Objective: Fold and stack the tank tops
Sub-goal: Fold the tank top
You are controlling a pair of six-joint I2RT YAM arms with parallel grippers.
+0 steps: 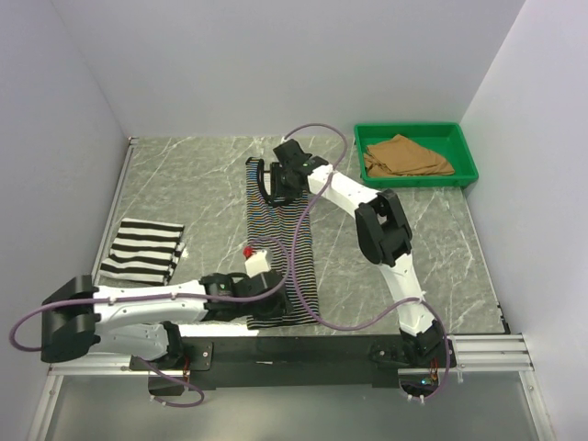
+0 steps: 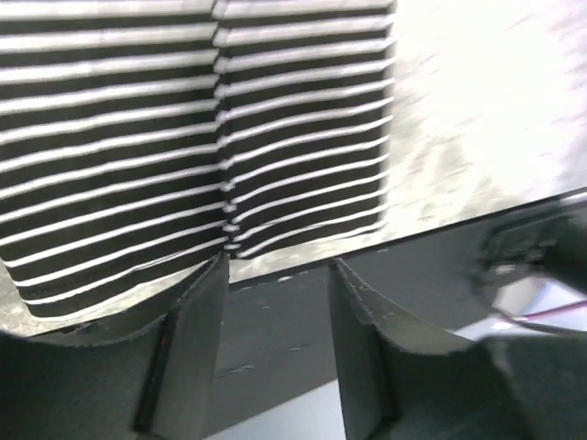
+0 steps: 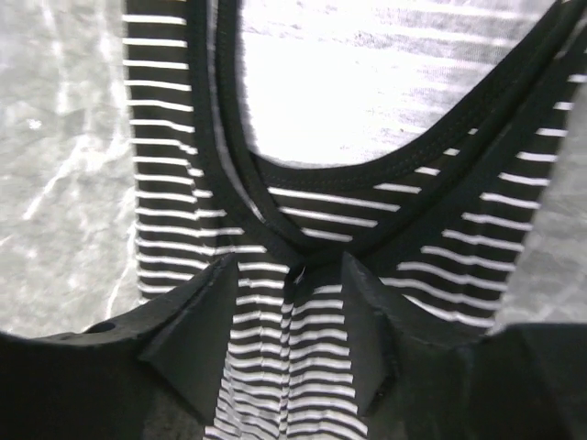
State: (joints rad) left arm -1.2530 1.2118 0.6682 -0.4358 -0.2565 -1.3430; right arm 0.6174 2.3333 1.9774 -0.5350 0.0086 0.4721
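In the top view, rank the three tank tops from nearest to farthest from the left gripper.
1. Thin-striped tank top: mid-table, its near hem under the left gripper.
2. Wide-striped tank top: folded, off to the gripper's left.
3. Tan tank top: in the green tray, far right corner.

The thin-striped tank top (image 1: 292, 241) lies lengthwise in the middle of the table (image 1: 202, 175), its hem toward the near edge and its straps toward the back. To its left, well apart and near the left wall, lies the wide-striped tank top (image 1: 144, 248). In the far right corner stands the tray (image 1: 413, 127), and the plain tank top (image 1: 404, 156) lies in it. The left gripper (image 1: 260, 283) sits at the hem end, the right gripper (image 1: 276, 184) over the strap end.
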